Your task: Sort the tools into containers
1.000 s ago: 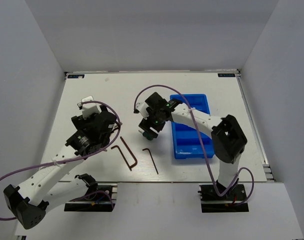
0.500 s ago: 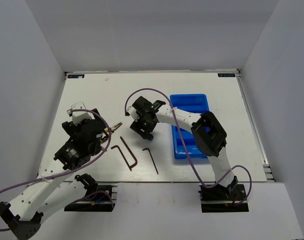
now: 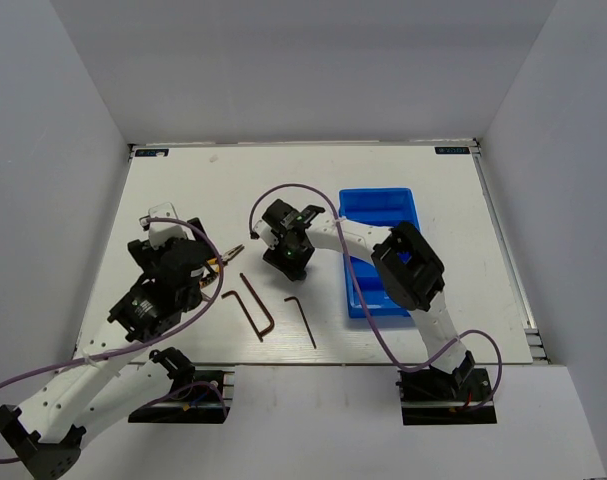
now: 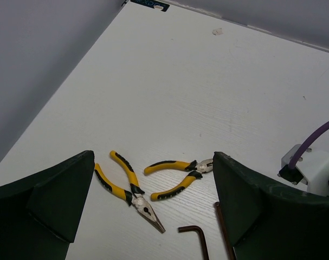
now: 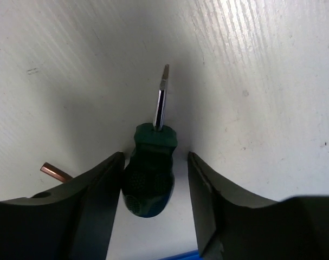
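My right gripper is low over the table, left of the blue tray. In the right wrist view its open fingers straddle the handle of a green screwdriver lying on the table, with a gap on the right side. My left gripper is open and empty. In the left wrist view two yellow-and-black pliers lie ahead of it: needle-nose pliers and cutters. Three dark hex keys lie near the front. No second screwdriver shows.
The tray has ribs and stands at the right, partly under the right arm. A hex key end lies just in front of the left gripper. Grey walls enclose the white table on three sides.
My right gripper has moved left and down onto the green screwdriver. My left arm has drawn back slightly toward the front left, uncovering more of the pliers.
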`<control>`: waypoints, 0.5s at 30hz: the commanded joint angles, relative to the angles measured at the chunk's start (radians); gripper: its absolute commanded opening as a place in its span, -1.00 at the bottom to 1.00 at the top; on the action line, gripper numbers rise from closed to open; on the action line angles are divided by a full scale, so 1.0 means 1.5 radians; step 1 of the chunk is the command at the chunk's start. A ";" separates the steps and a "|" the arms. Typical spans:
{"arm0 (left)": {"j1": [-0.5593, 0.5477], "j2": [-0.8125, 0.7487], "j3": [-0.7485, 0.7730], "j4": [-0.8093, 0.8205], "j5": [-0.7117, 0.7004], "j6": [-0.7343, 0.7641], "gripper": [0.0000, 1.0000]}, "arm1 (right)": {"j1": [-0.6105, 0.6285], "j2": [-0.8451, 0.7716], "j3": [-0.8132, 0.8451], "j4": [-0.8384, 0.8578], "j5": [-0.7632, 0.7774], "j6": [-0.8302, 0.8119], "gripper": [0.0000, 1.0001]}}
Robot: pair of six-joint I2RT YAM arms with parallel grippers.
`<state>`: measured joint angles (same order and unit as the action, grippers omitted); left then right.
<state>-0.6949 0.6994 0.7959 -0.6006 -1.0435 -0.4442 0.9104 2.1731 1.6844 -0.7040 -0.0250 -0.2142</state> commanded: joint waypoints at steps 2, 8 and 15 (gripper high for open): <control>0.003 -0.003 0.003 0.007 0.013 0.011 1.00 | -0.001 -0.005 -0.040 0.010 0.006 0.003 0.04; 0.003 -0.003 0.003 0.013 0.027 0.017 1.00 | -0.002 -0.010 -0.033 -0.006 -0.026 -0.004 -0.60; 0.003 0.024 -0.033 0.121 0.236 0.129 0.79 | -0.002 -0.078 0.110 -0.105 -0.096 -0.073 -1.00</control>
<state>-0.6937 0.7036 0.7677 -0.5175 -0.8822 -0.3489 0.9039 2.1586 1.7332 -0.7887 -0.1036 -0.2626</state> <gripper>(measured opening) 0.910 0.450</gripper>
